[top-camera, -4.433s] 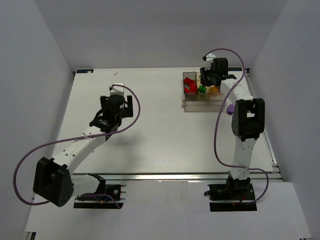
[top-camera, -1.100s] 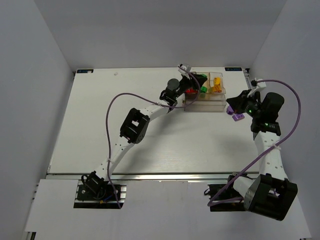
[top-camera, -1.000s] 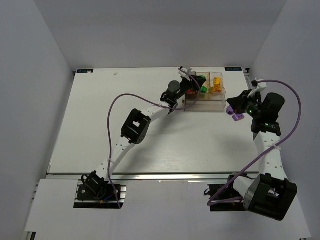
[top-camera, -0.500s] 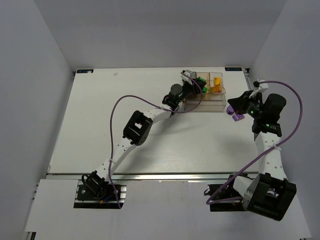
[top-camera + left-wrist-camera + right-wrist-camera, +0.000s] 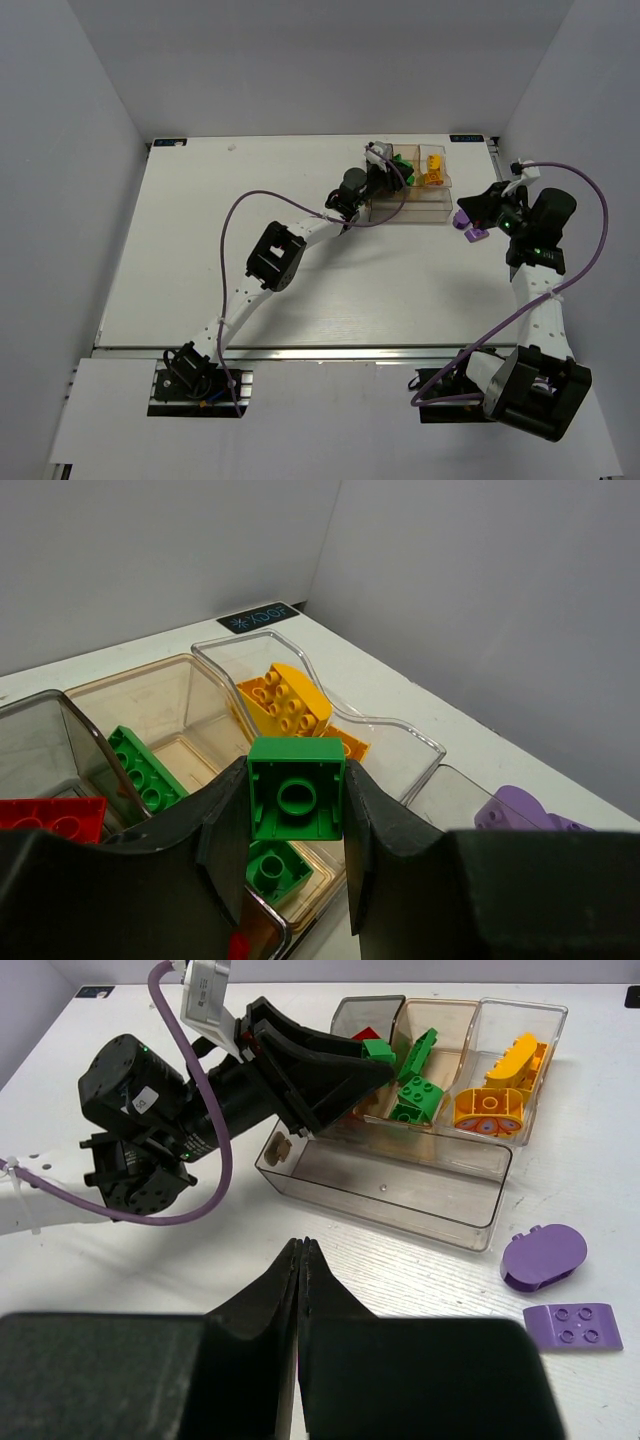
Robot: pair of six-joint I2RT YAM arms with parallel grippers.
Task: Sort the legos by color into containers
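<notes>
Your left gripper (image 5: 296, 805) stands part-open, clamped on a square green brick (image 5: 296, 788) by two sides. The brick hangs above the amber bin (image 5: 150, 695).

- Amber bin: two green bricks (image 5: 140, 765) inside.
- Clear bin (image 5: 390, 755): yellow bricks (image 5: 285, 700).
- Smoky grey bin (image 5: 40, 740): a red brick (image 5: 50, 815).

My reading: red, yellow and green are largely sorted. The green in hand wants releasing, and purple is not yet handled.

Your right gripper (image 5: 301, 1252) is closed on nothing, fingertips together, over the bare table (image 5: 420, 1300) near the front tray (image 5: 400, 1190).

View notes:
- Right wrist view shows both purples whole. A rounded purple piece (image 5: 543, 1257) and a flat purple brick (image 5: 572, 1325) lie on the table just beside the tray's right end.
- Left wrist view catches only parts of both purples, but it alone shows the grip on the green brick close up.
- Top view gives purple only as small spots by the right gripper.
</notes>
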